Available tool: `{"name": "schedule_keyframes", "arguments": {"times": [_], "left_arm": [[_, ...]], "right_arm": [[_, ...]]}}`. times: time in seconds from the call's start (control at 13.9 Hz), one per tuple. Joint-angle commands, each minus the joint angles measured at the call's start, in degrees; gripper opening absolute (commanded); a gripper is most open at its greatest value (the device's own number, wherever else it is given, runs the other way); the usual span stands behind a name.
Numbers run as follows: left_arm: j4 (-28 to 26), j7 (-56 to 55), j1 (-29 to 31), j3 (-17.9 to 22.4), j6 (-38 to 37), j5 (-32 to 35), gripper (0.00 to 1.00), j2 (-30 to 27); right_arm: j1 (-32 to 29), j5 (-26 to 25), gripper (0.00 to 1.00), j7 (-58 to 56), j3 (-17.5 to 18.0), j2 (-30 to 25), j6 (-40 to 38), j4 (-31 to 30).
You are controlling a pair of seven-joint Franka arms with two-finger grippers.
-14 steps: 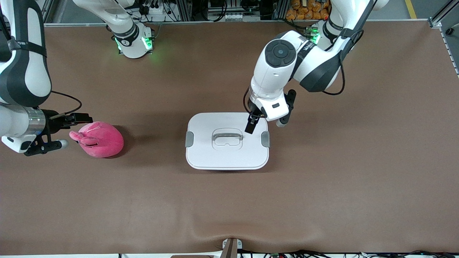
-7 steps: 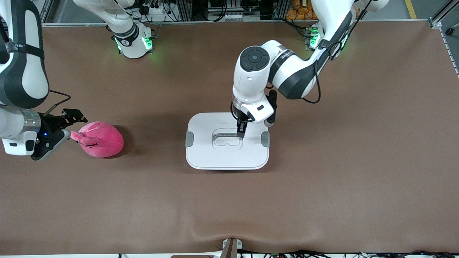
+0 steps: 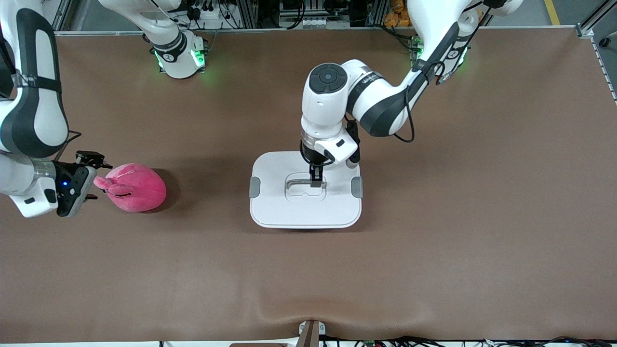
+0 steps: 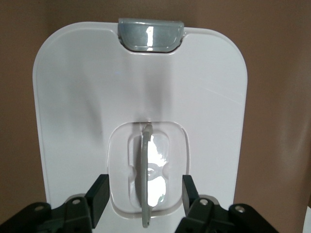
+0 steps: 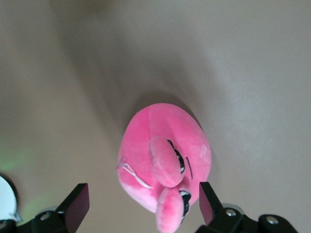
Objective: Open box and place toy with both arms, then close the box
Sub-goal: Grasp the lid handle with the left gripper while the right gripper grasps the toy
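Note:
The box point(image 3: 305, 207) stands mid-table with its white lid on; only the lid and two grey side clips point(image 3: 254, 187) show. My left gripper point(image 3: 315, 182) is open, low over the lid's recessed grey handle point(image 3: 299, 182). In the left wrist view the handle point(image 4: 146, 174) stands up on edge between the two fingers point(image 4: 99, 194), apart from both; my left gripper point(image 4: 143, 196) straddles it. The pink toy point(image 3: 135, 188) lies toward the right arm's end. My right gripper point(image 3: 91, 183) is open well above its ear nubs. In the right wrist view the toy point(image 5: 165, 145) lies ahead, nubs between the open fingers point(image 5: 77, 201).
The brown table mat point(image 3: 434, 241) is bare around the box and the toy. The arm bases with green lights point(image 3: 181, 58) stand along the table's farthest edge. A lid clip point(image 4: 150, 34) shows in the left wrist view.
My left gripper has moved from the clip end of the lid to the handle and come down around it. My right wrist has turned and is still moving, well above the toy.

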Motion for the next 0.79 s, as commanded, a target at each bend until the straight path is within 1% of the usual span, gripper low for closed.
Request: {"name": "schedule_keyframes", "arguments": {"times": [0.0,0.07,0.14,0.29,0.43,0.5,0.72], "left_arm": [[1.8,-3.2,-1.5,0.6,0.6,2.7,0.68,2.1],[1.8,-3.9,-1.7,0.6,1.4,2.7,0.68,2.6],[1.8,-4.5,-1.8,0.7,2.3,2.8,0.64,2.9],[1.9,-4.4,-1.9,0.7,3.4,3.4,0.63,3.7],[1.9,-4.5,-2.7,0.6,3.5,5.5,0.63,4.5],[1.9,-4.5,-3.0,0.7,3.7,5.7,0.63,4.7],[1.9,-4.4,-3.1,1.3,4.8,5.8,0.54,4.8]], "right_arm": [[-0.6,1.2,1.00,-9.0,0.4,0.1,5.0,-3.6],[-0.6,1.3,1.00,-11.6,0.4,0.2,6.9,-4.9],[-0.6,1.3,1.00,-13.5,0.4,0.2,8.1,-5.7],[-0.5,1.3,1.00,-16.9,0.4,0.2,11.3,-7.2],[-0.5,1.3,1.00,-20.8,0.4,0.2,14.4,-9.1],[-0.4,1.3,1.00,-21.8,0.4,0.2,14.9,-9.5],[-0.4,1.3,1.00,-22.2,0.4,0.9,15.2,-9.6]]}}
